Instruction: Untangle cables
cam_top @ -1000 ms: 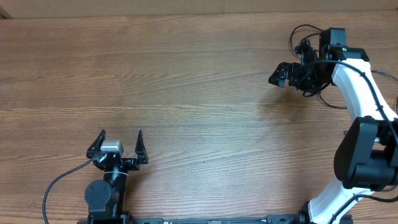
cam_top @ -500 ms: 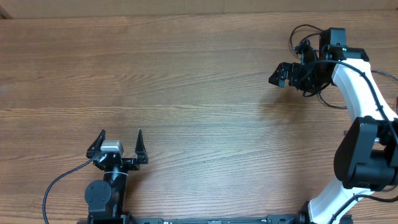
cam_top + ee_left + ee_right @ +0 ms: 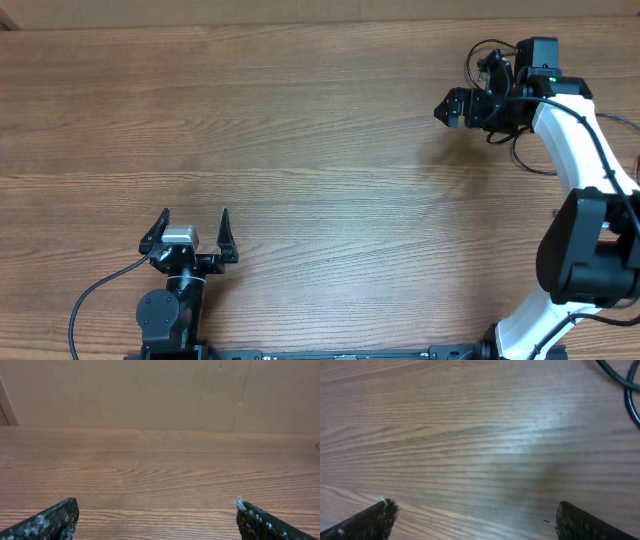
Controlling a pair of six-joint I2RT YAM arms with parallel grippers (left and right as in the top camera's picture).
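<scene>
Left gripper point(image 3: 192, 228): parked at the near edge of the bench point(image 3: 300, 150), jaws spread wide, nothing between them. The left wrist view shows only bare wood grain ahead.

Right gripper point(image 3: 443, 107): at the far right of the bench, pointing left, jaws spread and empty. Its own camera shows open wood between the fingers.

Cables point(image 3: 615, 375): thin black cords in loose loops at the far right, close under and behind the right wrist, outside the jaws. Some loops may be the arm's own wiring; I cannot separate them here.

Handling, as judged: light, limp and smooth-sheathed, so likely to slide and trail. A free run of cord at the edge of a loop is the better hold than the crossing. No plug ends are visible.

Markings: no brand, label or writing is legible.
</scene>
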